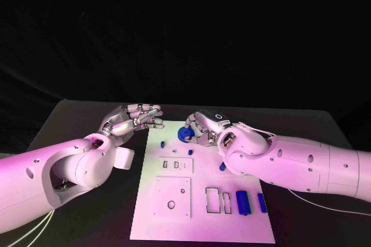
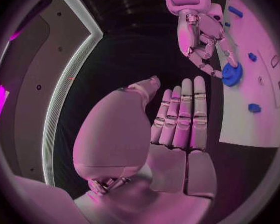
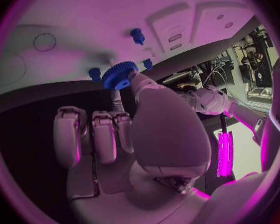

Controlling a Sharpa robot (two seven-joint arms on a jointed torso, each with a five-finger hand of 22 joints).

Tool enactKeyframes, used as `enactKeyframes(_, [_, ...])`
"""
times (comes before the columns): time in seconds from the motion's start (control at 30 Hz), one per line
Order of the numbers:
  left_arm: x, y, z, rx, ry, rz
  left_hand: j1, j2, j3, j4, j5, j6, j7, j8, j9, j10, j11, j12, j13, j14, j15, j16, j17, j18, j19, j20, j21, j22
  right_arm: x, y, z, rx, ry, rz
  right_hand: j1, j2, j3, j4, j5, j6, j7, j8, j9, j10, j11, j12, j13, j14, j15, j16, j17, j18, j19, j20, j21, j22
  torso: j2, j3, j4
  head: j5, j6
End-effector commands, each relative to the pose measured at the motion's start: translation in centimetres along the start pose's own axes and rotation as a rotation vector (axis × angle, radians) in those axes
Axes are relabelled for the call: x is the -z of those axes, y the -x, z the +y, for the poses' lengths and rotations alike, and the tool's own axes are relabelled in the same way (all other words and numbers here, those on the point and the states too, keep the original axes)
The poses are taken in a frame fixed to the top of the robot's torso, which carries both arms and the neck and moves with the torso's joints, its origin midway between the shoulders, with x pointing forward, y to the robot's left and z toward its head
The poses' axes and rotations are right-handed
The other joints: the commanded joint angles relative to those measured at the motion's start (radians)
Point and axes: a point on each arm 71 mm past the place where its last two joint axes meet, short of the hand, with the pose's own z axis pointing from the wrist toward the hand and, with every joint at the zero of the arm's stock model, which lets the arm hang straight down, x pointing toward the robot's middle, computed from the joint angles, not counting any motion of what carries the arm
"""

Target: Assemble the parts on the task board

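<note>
The white task board (image 1: 202, 220) lies in the middle of the black table. Over its far end my right hand (image 1: 207, 127) pinches a blue gear (image 1: 186, 133) between its thumb and a finger. The right wrist view shows the gear (image 3: 119, 75) at the thumb tip, just above the board (image 3: 77, 20). In the left wrist view the gear (image 2: 232, 74) sits under the right hand (image 2: 199, 32). My left hand (image 1: 136, 118) hovers beside the board's far left corner, fingers (image 2: 180, 114) stretched out and holding nothing.
Small blue pegs (image 1: 163, 144) (image 1: 191, 151) stand on the board near the gear, and another blue piece (image 1: 222, 165) lies by my right forearm. Two blue bars (image 1: 243, 202) (image 1: 262, 202) lie beside rectangular slots (image 1: 212, 200). Raised white plates with holes (image 1: 172, 197) occupy the board's left side.
</note>
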Motion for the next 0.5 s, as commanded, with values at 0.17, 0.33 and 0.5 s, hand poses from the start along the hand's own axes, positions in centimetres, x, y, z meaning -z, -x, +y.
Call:
enactKeyframes(0.17, [-0.14,-0.39,-0.08,0.005,-0.008,0.026,-0.01,0.001,0.0,-0.004,-0.001,-0.003,0.002,-0.006,-0.002,0.001,0.006,-0.005,0.001,-0.008,-0.001,0.006,0.001,0.0,-0.006,0.0,0.006,0.001,-0.49,-0.61,-0.2,0.036,-0.01,0.019,-0.01,-0.004,0.008,-0.001,0.001,0.016,-0.015,0.002,0.0,0.084,-0.007,0.003,0.229,0.098,-0.006,0.004,0.232,-0.012,0.013,-0.001,0.005,0.115,0.0,0.0015,-0.0012,0.004,-0.004])
enactKeyframes(0.33, [-0.18,-0.46,-0.07,0.005,-0.008,0.028,-0.01,0.001,0.0,-0.004,-0.001,-0.003,0.002,-0.006,-0.002,0.001,0.006,-0.005,0.001,-0.008,-0.001,0.006,0.001,0.0,-0.006,0.0,0.006,0.001,-0.87,-0.86,-0.43,0.043,-0.018,0.023,-0.012,-0.004,0.009,0.0,0.0,0.016,-0.014,0.001,0.0,0.083,-0.006,0.002,0.228,0.098,-0.006,0.004,0.232,-0.012,0.012,-0.001,0.004,0.114,0.0,0.003,-0.0001,0.005,-0.005])
enactKeyframes(0.5, [-0.2,-0.47,-0.06,0.005,-0.008,0.029,-0.01,0.001,0.0,-0.004,-0.001,-0.003,0.002,-0.006,-0.002,0.001,0.006,-0.005,0.001,-0.008,-0.001,0.006,0.001,0.0,-0.006,0.0,0.006,0.001,-1.1,-1.18,-0.54,0.048,-0.023,0.032,-0.013,-0.005,0.01,0.0,0.0,0.015,-0.014,0.0,0.0,0.083,-0.006,0.001,0.227,0.097,-0.005,0.004,0.231,-0.012,0.012,-0.001,0.004,0.113,0.0,0.0031,-0.0011,0.009,-0.007])
